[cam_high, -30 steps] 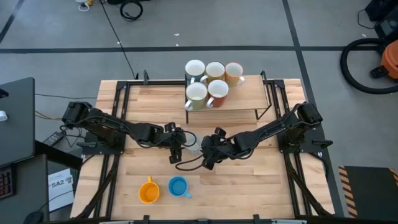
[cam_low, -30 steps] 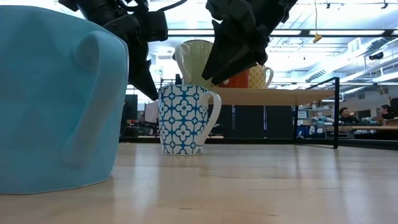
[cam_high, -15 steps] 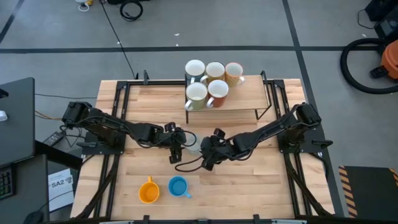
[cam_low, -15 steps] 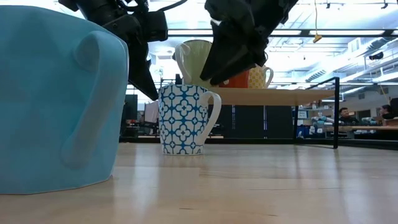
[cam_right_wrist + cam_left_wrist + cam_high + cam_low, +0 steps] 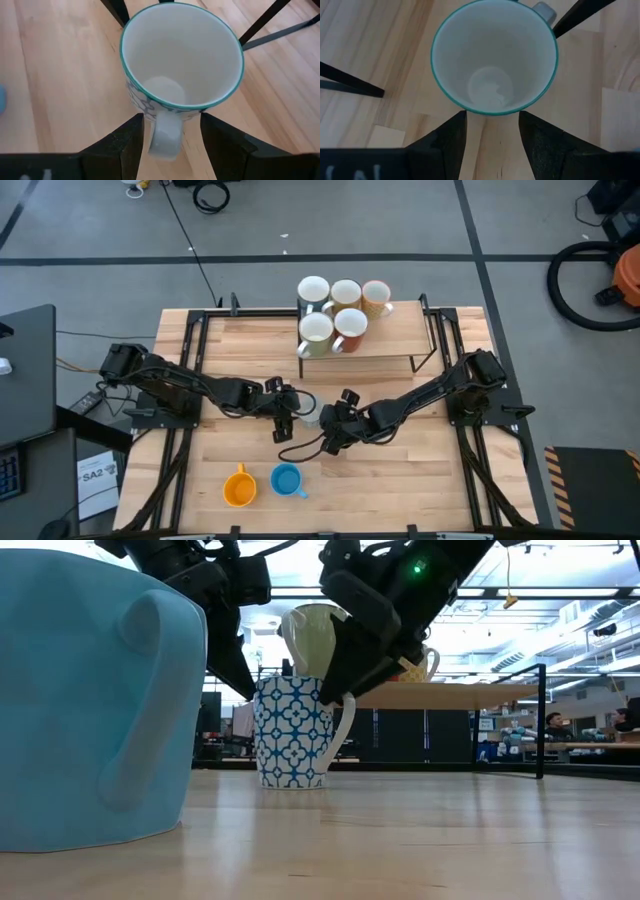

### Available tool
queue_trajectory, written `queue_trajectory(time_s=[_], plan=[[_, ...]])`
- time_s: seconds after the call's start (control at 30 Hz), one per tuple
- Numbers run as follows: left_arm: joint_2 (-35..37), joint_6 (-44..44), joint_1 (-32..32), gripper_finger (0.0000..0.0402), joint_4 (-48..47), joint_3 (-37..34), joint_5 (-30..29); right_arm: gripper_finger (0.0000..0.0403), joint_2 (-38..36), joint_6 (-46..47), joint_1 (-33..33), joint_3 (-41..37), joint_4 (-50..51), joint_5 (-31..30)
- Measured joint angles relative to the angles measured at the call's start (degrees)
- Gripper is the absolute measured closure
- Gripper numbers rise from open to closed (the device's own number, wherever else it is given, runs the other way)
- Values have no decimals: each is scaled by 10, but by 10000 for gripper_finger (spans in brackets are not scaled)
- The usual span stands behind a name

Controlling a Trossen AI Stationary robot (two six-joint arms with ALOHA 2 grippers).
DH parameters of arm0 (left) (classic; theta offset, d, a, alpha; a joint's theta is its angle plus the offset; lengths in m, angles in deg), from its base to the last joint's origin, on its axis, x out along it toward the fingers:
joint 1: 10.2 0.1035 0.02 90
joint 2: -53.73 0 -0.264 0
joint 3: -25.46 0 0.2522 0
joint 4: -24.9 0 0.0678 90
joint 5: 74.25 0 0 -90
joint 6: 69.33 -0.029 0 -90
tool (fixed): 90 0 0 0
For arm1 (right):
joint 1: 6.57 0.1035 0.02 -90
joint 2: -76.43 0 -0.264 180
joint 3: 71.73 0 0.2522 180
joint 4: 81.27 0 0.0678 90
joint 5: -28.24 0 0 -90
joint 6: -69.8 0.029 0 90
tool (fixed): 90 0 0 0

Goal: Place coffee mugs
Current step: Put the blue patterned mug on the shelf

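Patterned mug point(image 5: 293, 732) (upright): right gripper point(image 5: 172, 132) at 3 o'clock, fingers apart astride handle; left gripper point(image 5: 492, 131) at 9, likewise apart.

A white sheet of paper point(image 5: 96, 483) lying beside the table's left front corner, seen from above, bears the characters "SA2" in dark print; the smaller lines under them cannot be read. No other writing, brand or number is legible on the mugs, arms or table.
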Motion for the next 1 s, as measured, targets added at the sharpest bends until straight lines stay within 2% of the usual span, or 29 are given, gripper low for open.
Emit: queue_trajectory(time_s=[0.43,0.6,0.73,1.0], plan=[[0,0,0,214,-2,0,0,202,0,0,-4,0,-7,21],[0,0,0,214,-1,0,0,206,0,28,-11,0,-8,24],[0,0,0,214,-2,0,0,224,0,33,-14,0,-7,25],[0,0,0,214,-2,0,0,286,0,34,-16,0,-2,25]])
